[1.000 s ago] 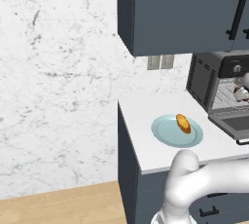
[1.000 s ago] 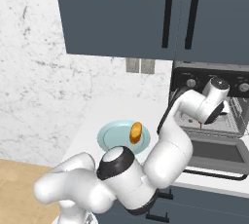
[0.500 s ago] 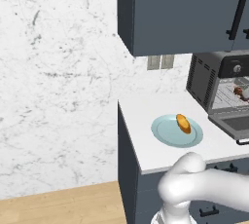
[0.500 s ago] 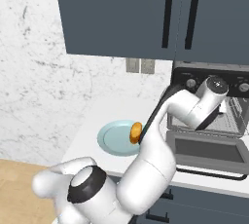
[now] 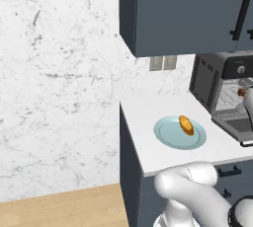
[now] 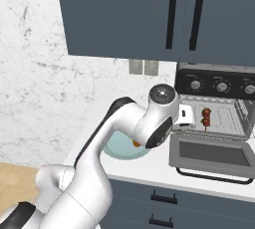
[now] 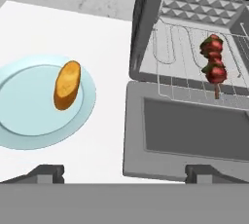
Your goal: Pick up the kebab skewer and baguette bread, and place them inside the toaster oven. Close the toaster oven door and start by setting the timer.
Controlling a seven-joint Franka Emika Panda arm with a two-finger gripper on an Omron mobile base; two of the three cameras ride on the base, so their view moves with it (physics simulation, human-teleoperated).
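Left base view sat back left, faced forward and down across the counter [image 5: 143, 122]. Right base view sat back right, nearer the toaster oven [image 6: 214, 103]. Hand view looked steeply down from close above. All three shared the plate [image 7: 29, 130] and oven front.

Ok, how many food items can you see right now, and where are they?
2. The kebab skewer lies on the wire rack inside the open toaster oven. The baguette bread sits on the light blue plate on the counter.
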